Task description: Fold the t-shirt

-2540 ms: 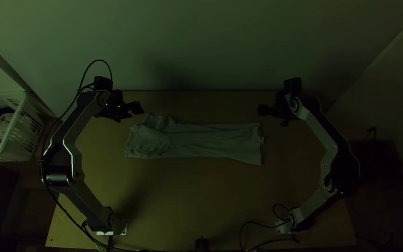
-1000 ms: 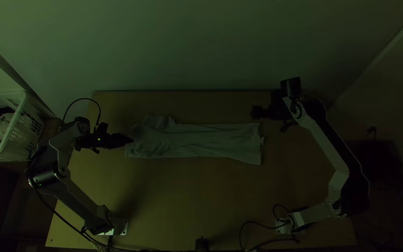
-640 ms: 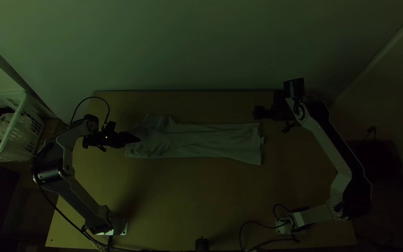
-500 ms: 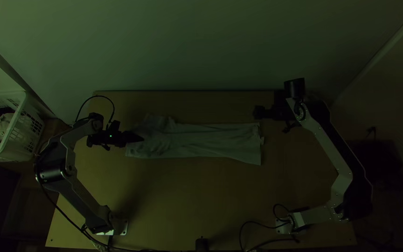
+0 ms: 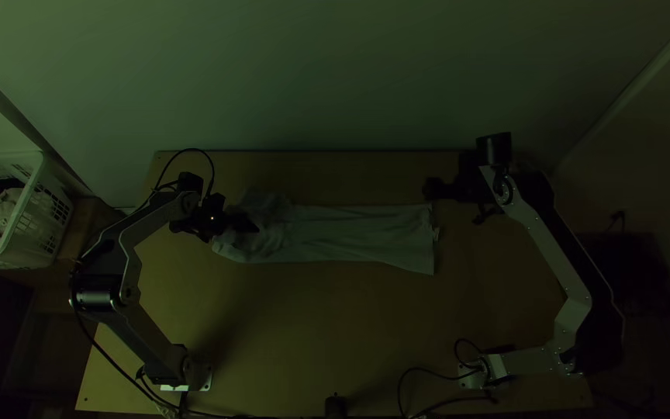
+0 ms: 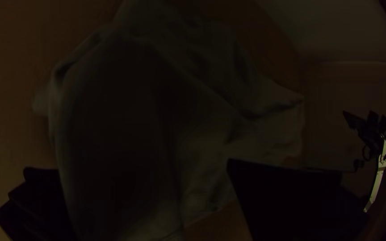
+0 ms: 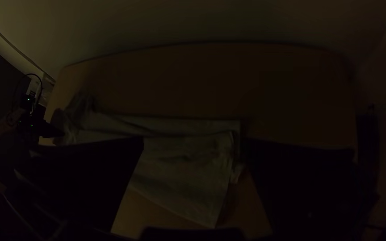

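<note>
The pale t-shirt point(image 5: 350, 237) lies as a long, narrow strip across the table, its left end wrinkled and bunched. Over that left end is my left gripper point(image 5: 248, 223). My right gripper point(image 5: 433, 188) is just beyond the strip's far right corner. Seen from the left wrist, a rumpled mound of shirt point(image 6: 211, 129) lies beneath and between the wide-apart fingers of my left gripper point(image 6: 146, 166). In the right wrist view my right gripper point(image 7: 194, 140) is open, holding nothing, with the shirt's layered end point(image 7: 188, 178) below it.
A white laundry basket point(image 5: 40, 209) with cloth items stands beyond the table's left side. Bare wood point(image 5: 335, 326) stretches on the near side of the shirt. Cables point(image 5: 428, 376) run near the right arm's base, and a pale wall rises behind the table.
My left gripper came nearer along the shirt's left side, then went right over the bunched end. That end's left edge has shifted slightly right. My right gripper has moved a little, staying near the far right corner.
</note>
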Available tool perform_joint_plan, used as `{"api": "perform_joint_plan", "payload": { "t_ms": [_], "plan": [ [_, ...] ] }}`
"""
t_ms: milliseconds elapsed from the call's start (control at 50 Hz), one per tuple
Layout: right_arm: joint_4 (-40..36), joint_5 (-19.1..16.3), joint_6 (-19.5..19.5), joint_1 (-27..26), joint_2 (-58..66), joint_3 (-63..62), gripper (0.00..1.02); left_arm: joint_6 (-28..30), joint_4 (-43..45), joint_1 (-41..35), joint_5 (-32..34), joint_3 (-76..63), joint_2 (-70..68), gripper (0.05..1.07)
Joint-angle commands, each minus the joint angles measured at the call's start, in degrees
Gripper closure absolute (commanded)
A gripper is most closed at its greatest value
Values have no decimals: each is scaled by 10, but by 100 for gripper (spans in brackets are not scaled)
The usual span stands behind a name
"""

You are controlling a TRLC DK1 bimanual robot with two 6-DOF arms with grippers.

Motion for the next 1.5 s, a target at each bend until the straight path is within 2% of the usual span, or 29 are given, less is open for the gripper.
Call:
{"api": "perform_joint_plan", "payload": {
  "t_ms": [0,60,80,260,500,780,1100,1280,1480],
  "plan": [
    [1,-5,-3,-3,-21,-19,3,-41,-1,-19,-29,-21,5,58],
    [1,-4,-4,-3,-25,-24,3,-45,14,-22,-45,-25,-9,100],
    [1,-4,-4,-3,-25,-26,3,-45,18,-22,-45,-25,-12,106],
    [4,-4,-21,-2,-37,-54,3,-44,10,-12,-47,-29,-35,105],
    [4,-4,-41,-7,-40,-63,3,-9,2,67,-55,-34,-50,105],
    [4,-4,-41,-9,-45,-60,3,105,-46,194,-84,-4,-57,105],
    [5,-4,-41,-10,-45,-59,3,202,-47,315,-126,23,-56,105],
    [5,-4,-40,-16,-50,-64,3,209,-146,314,-148,73,-79,105],
    [5,-4,-38,-18,-56,-74,3,188,-203,244,-161,117,-142,105]
  ]
}}
